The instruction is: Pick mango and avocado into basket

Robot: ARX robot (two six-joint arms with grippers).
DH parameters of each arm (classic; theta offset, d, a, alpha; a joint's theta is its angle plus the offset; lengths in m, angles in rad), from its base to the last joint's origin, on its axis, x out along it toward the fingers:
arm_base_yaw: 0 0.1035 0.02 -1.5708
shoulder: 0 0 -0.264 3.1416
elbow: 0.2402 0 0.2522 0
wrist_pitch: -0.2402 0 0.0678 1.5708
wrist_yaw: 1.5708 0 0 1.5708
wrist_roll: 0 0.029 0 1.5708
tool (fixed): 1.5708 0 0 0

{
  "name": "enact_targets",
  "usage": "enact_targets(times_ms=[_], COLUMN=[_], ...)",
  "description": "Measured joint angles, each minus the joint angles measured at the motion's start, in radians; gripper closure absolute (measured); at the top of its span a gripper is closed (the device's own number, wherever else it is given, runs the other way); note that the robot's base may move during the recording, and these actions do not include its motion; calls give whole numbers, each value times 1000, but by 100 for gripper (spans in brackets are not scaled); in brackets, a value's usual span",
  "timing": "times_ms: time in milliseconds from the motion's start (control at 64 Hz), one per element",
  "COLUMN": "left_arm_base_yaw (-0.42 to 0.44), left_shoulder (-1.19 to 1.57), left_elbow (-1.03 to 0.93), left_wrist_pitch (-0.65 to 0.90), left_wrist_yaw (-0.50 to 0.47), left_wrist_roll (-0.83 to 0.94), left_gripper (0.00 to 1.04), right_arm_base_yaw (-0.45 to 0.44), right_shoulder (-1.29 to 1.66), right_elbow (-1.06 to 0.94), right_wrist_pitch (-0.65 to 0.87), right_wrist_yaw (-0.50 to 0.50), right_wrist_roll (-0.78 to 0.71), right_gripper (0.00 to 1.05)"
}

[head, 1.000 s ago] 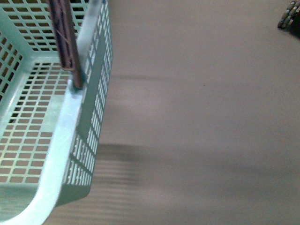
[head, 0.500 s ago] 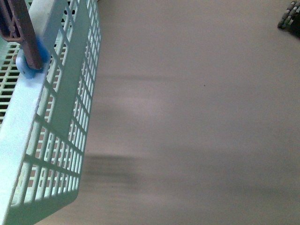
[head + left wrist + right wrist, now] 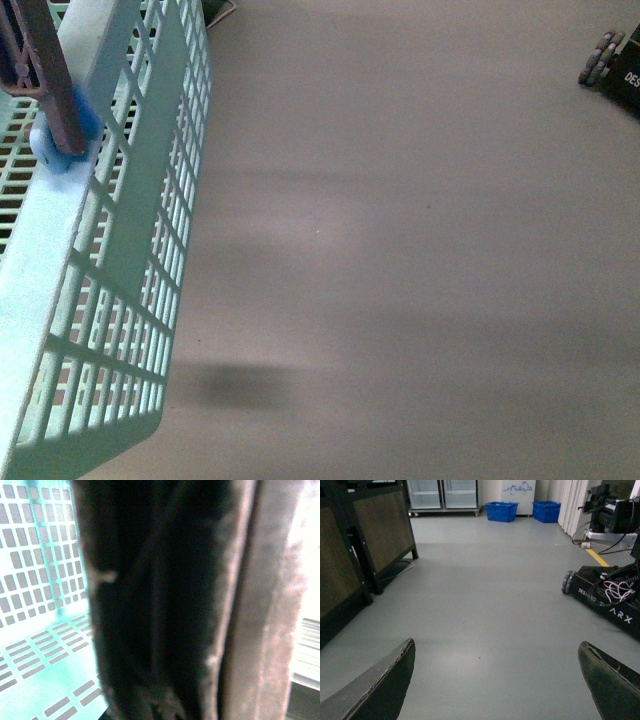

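Observation:
The light teal basket (image 3: 110, 250) hangs tilted at the left of the front view, above grey floor, its brown handle (image 3: 45, 80) pivoting at the rim. In the left wrist view the brown handle (image 3: 265, 605) and a dark blurred mass fill the frame, with the basket's slotted wall (image 3: 35, 570) behind; my left gripper is shut on the basket, its fingers not distinct. My right gripper (image 3: 497, 680) is open and empty, pointing over bare floor. The mango and the avocado are out of view.
Grey floor (image 3: 420, 250) spans the front view. A black wheeled robot base (image 3: 607, 595) stands to one side, also at the front view's corner (image 3: 610, 65). Dark wooden-panelled stands (image 3: 365, 545), blue bins (image 3: 502, 511) and glass cabinets lie further off.
The basket has swung up and to the left, from showing its floor to showing its side wall. The view has shifted slightly; the wheeled base now shows more.

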State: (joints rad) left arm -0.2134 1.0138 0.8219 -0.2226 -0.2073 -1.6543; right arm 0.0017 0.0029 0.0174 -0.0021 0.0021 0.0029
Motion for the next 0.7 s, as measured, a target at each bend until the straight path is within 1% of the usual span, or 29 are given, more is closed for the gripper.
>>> enact_targets(times_ms=[703], left_arm_base_yaw=[0], left_shoulder=[0], left_elbow=[0], left_wrist_pitch=[0], left_wrist_yaw=[0], left_wrist_roll=[0], left_gripper=[91], right_arm_base_yaw=[0], right_shoulder=[0], right_elbow=[0], right_wrist_pitch=[0], right_wrist_yaw=[0], right_wrist_roll=[-1], right_gripper=[9])
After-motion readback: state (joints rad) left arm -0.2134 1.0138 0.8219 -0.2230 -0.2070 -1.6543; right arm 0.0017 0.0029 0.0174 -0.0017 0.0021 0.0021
